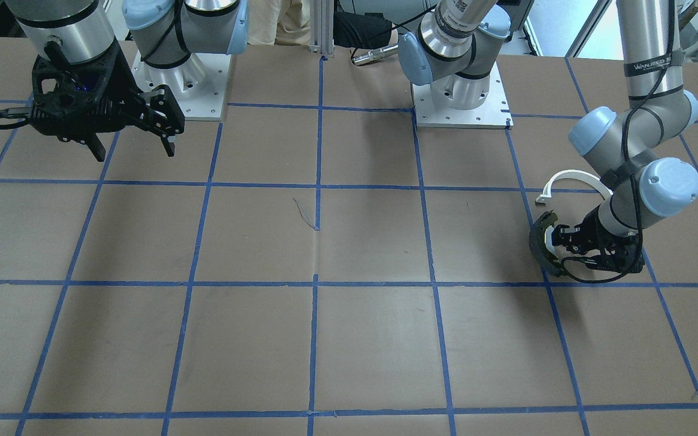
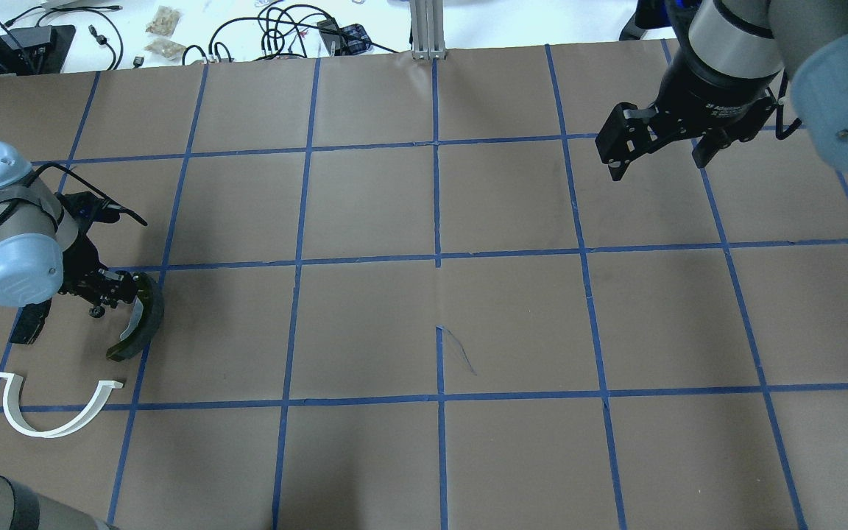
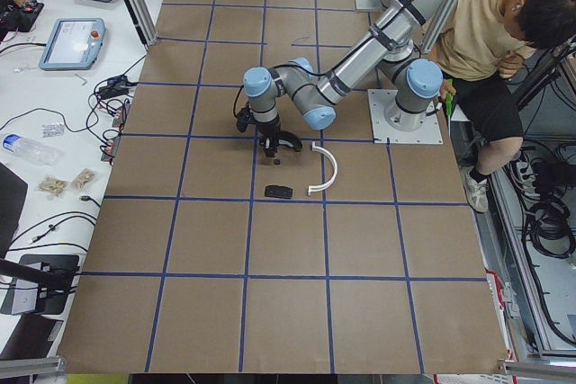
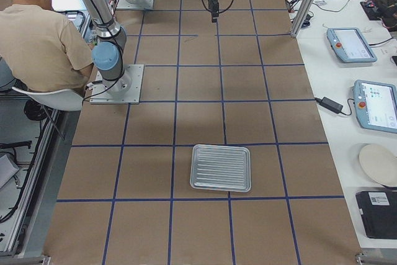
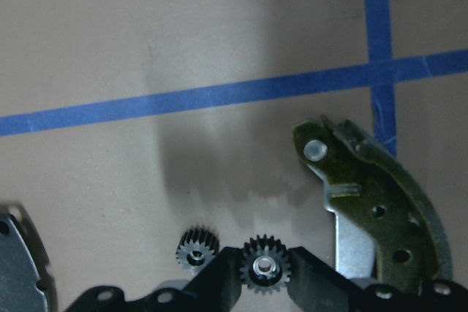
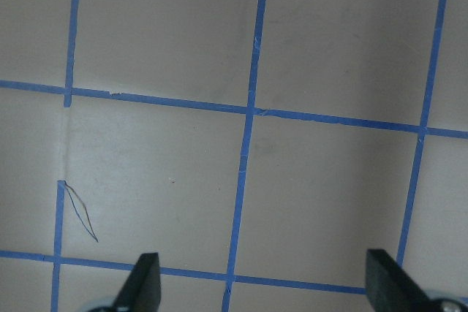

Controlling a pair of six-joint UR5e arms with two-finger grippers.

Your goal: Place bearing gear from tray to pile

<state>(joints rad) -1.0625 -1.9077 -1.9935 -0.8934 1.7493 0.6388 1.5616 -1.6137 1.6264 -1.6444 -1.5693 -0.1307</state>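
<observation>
**Left gripper, letting go of the part.** My left gripper is letting go of the bearing gear, a small dark toothed wheel with a pale hub. One finger is at each side of it. I cannot tell whether the gear touches the table. A second small gear sits just beside it.

**Position.** I am low at the left end of the table, toward my own edge, over the pile. The dark brake shoe with its olive rim lies just beside my fingers. One tip of it lies close to a crossing of blue tape lines. The white arch bracket lies apart from it, nearer the left corner on my side. The black pad lies flat close by.

**Right gripper.** My right gripper hangs above the table's right half. Its fingers are spread wide with only bare paper between them.

**Tray.** The ribbed metal tray lies flat at the right end of the table, well apart from both grippers.
</observation>
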